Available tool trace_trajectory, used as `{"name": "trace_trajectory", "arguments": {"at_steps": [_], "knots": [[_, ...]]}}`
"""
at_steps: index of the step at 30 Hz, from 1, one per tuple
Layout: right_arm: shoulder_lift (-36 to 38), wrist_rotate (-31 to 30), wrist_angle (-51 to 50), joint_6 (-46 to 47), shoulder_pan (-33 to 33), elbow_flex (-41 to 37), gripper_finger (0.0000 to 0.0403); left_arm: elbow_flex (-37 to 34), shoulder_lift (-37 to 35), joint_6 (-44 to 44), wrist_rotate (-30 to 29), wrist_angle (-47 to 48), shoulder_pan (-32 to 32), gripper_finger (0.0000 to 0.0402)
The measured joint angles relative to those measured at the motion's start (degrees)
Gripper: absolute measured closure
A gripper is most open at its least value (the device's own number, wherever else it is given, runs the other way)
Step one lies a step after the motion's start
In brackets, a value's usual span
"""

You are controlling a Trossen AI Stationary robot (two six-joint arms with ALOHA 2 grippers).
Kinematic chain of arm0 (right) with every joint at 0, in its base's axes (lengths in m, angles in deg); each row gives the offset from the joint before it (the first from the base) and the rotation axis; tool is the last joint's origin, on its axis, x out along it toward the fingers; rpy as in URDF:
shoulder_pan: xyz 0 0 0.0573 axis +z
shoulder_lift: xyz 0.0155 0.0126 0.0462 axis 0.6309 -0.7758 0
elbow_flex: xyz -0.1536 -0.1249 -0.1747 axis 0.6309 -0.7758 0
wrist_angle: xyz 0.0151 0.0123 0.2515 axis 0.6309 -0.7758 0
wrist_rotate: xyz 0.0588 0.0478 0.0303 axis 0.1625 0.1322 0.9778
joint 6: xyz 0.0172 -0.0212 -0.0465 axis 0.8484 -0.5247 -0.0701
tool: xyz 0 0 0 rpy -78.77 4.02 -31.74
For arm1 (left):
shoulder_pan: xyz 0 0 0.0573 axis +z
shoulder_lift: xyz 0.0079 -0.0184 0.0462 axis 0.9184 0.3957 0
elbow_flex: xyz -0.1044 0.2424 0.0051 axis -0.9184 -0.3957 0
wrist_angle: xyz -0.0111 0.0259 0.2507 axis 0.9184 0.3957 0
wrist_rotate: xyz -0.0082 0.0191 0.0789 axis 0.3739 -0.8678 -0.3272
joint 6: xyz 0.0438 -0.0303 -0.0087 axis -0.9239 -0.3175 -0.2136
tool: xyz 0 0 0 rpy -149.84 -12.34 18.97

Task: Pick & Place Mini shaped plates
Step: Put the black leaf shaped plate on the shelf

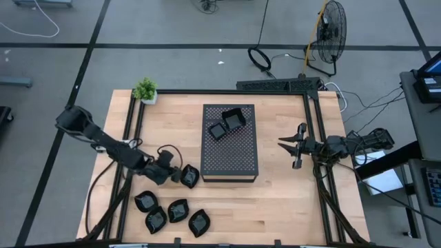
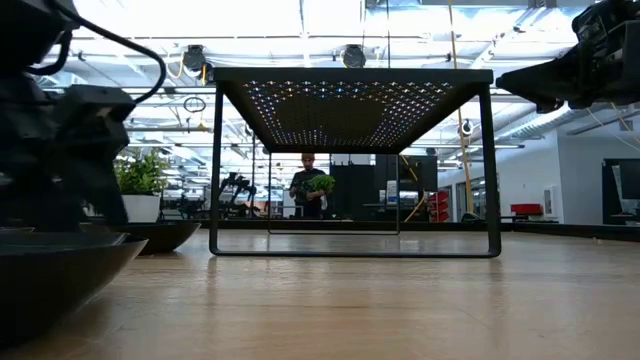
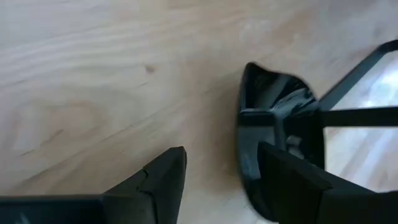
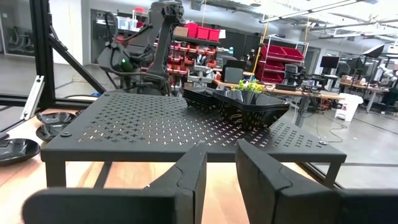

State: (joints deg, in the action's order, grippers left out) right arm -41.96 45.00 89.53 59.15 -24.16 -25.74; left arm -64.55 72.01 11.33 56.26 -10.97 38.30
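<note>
Table (image 1: pixel 275 200) — plate (image 1: pixel 190 176) touching left gripper (image 1: pixel 180 174).

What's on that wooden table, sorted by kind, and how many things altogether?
Small glossy black dishes: more than 7, namely 2 stacks on the rack, 4 in the loose cluster, 1 by the left gripper
Large black perforated metal rack: 1
Small green potted plant: 1
Total: more than 9
</note>
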Motion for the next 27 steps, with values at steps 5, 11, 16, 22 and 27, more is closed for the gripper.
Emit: {"name": "trace_trajectory", "arguments": {"at_steps": [5,11,16,22,27], "knots": [[0.0,0.0,0.0,0.0,0.0,0.0,0.033,0.0,2.3,-1.9,0.1,-5.1,1.1,0.0195],[0.0,0.0,0.1,0.0,0.0,0.0,0.033,0.0,4.2,0.0,1.7,-5.5,1.8,0.0209],[0.0,0.0,0.1,0.0,0.0,0.0,0.033,-0.1,4.4,2.4,2.3,-5.4,1.8,0.0285],[0.0,0.0,0.1,0.0,0.0,0.0,0.033,-0.2,3.3,1.7,4.6,-5.3,1.8,0.0391],[0.0,0.0,0.1,0.0,0.0,0.0,0.033,-0.3,-1.8,-2.6,6.3,-3.2,1.9,0.0394]]}}
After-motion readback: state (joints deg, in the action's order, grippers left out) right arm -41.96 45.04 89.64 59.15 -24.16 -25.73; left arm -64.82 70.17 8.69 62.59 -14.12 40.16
